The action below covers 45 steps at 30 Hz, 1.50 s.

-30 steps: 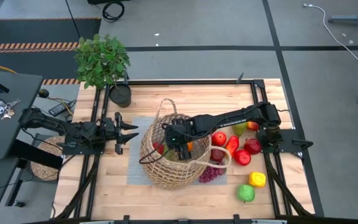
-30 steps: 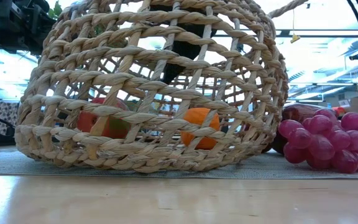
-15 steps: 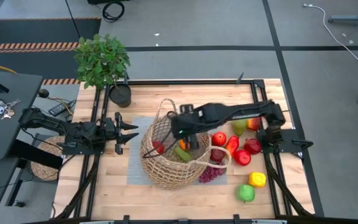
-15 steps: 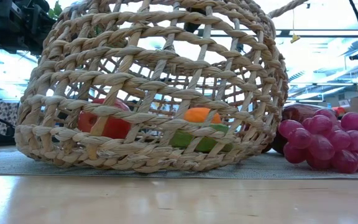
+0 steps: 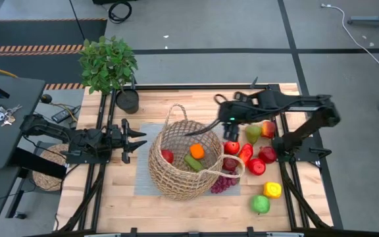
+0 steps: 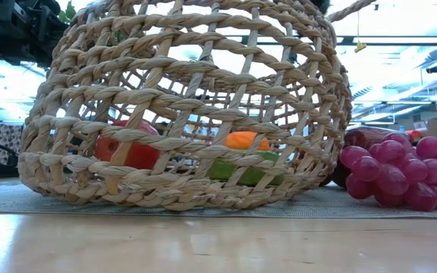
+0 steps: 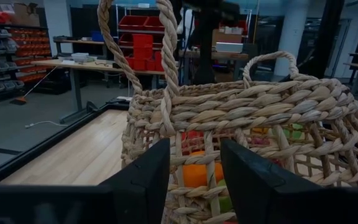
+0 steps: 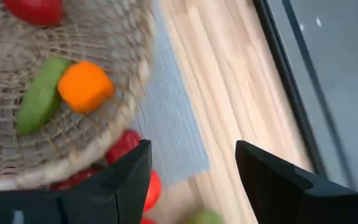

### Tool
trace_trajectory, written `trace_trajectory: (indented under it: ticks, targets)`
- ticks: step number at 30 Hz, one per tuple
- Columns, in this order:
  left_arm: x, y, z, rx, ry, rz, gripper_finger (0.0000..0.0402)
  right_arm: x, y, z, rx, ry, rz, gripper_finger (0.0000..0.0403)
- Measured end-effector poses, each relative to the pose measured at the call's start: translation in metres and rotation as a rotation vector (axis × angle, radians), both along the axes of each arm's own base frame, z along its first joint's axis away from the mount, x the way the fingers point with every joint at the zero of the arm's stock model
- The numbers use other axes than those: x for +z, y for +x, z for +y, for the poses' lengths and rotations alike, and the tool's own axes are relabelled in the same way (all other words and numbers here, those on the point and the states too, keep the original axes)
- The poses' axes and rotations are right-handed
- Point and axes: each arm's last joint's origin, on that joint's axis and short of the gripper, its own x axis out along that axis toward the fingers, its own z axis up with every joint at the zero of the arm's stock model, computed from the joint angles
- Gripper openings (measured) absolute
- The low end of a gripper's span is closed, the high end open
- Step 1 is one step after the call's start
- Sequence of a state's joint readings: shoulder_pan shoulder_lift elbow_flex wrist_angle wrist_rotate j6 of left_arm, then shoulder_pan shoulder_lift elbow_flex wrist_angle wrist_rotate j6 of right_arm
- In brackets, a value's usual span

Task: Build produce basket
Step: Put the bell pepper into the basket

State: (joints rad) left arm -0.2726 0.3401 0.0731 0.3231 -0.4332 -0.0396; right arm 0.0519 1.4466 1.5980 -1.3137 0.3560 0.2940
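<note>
three pieces in, the next pick to come

the worktop is pale wood planks with a grey mat under the basket, a big round tan open-weave wicker tub with thin loop handles. it holds a red piece, a long green piece and an orange. the rest of the produce lies just right of it: smooth red apples, green and yellow pieces, a knobbly purple grape bunch. the right tool hangs just right of the basket, fingers apart, empty; i judge the next move is to reach a loose fruit. the left tool waits beside the basket, fingers parted, empty.
</note>
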Motion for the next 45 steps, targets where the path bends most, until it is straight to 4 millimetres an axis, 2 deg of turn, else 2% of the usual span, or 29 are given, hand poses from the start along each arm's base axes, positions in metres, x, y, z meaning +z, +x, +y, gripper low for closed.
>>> trace_trajectory:
  ticks: [6, 10, 18, 23, 27, 35, 40, 45]
  targets:
    - [0.000, 0.000, 0.000, 0.000, 0.000, -0.001, 0.0145, -0.036, -0.052, 0.000, -0.146, 0.141, -0.014, 0.0244]
    - [0.000, 0.000, 0.000, 0.000, 0.000, 0.000, 0.0146, -0.062, -0.072, 0.004, -0.210, 0.236, 0.026, 0.0272]
    - [0.000, 0.000, 0.000, 0.000, 0.000, -0.001, 0.0151, -0.116, -0.077, 0.016, -0.248, 0.334, 0.199, 0.0349]
    - [0.000, 0.000, 0.000, 0.000, 0.000, -0.001, 0.0151, -0.138, -0.069, 0.020, -0.224, 0.311, 0.329, 0.0362]
    - [0.000, 0.000, 0.000, 0.000, 0.000, -0.001, 0.0151, -0.144, -0.065, 0.014, -0.251, 0.231, 0.357, 0.0356]
    - [0.000, 0.000, 0.000, 0.000, 0.000, -0.001, 0.0147, -0.140, -0.069, -0.020, -0.404, 0.118, 0.314, 0.0350]
    - [0.000, 0.000, 0.000, 0.000, 0.000, -0.001, 0.0152, -0.130, -0.079, -0.032, -0.427, 0.137, 0.267, 0.0357]
    - [0.000, 0.000, 0.000, 0.000, 0.000, -0.001, 0.0149, -0.115, -0.098, -0.043, -0.512, 0.163, 0.185, 0.0357]
